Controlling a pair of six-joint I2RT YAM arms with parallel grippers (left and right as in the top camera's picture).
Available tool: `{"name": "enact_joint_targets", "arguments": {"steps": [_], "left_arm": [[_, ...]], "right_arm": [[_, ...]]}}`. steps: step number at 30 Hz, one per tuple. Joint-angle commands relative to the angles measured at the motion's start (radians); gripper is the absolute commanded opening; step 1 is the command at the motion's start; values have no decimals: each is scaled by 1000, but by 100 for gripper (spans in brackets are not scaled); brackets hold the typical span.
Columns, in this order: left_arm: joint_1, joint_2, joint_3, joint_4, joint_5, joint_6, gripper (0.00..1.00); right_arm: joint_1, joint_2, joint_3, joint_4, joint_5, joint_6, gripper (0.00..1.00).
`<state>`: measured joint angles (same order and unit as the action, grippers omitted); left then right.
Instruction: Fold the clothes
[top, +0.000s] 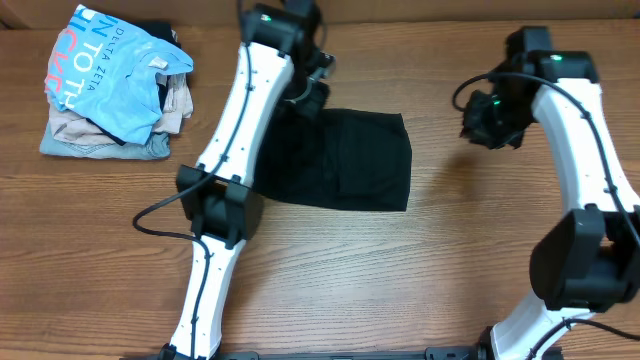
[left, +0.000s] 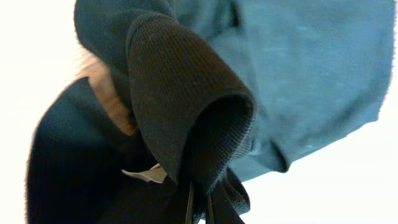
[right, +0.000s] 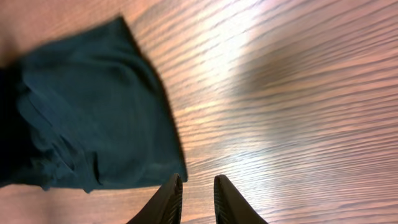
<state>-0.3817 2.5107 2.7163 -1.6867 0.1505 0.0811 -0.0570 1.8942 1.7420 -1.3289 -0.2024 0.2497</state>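
The clothes (top: 345, 160) are one black garment lying partly folded at the middle of the wooden table (top: 450, 280). My left gripper (top: 310, 95) is at its far left corner, shut on a bunched fold of the fabric (left: 186, 93) that it lifts; a small white tag (left: 146, 174) shows beside the left gripper (left: 199, 210). My right gripper (top: 480, 120) hangs above bare table, to the right of the garment. In the right wrist view the right gripper (right: 198, 183) shows a narrow gap with nothing in it, just past the garment's corner (right: 87, 106).
A pile of other clothing sits at the far left corner: a light blue lettered T-shirt (top: 105, 65) on beige folded garments (top: 100, 135). The left arm's white links (top: 235, 130) cross the table's left half and cover the garment's left edge.
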Motion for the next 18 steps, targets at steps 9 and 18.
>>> {"name": "enact_joint_targets", "arguments": {"steps": [9,18], "left_arm": [[-125,-7,129,7,34,-127,4],[-225,-5,125,73,34,-153,4]], "right_arm": [[-31,-56,34,-1,-1,-19,22],[-31,-56,34,12,0,-19,22]]}}
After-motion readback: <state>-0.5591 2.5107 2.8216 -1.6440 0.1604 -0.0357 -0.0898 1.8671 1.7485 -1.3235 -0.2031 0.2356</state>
